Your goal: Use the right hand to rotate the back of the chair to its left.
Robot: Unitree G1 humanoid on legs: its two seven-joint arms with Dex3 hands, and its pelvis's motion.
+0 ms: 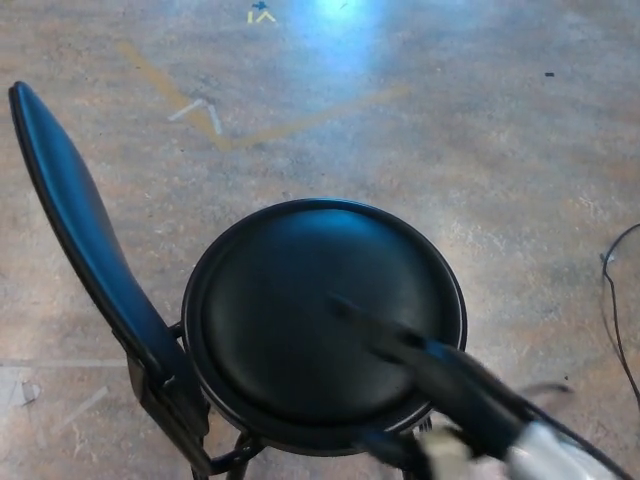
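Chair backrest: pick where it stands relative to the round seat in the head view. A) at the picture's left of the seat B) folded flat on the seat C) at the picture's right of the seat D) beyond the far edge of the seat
A: the backrest rises at the left edge of the seat, joined low at its left side.

lab floor (480,150) with tape marks (205,115)

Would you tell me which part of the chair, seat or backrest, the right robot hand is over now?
The round black seat: the blurred right robot hand lies across it, clear of the backrest at the left.
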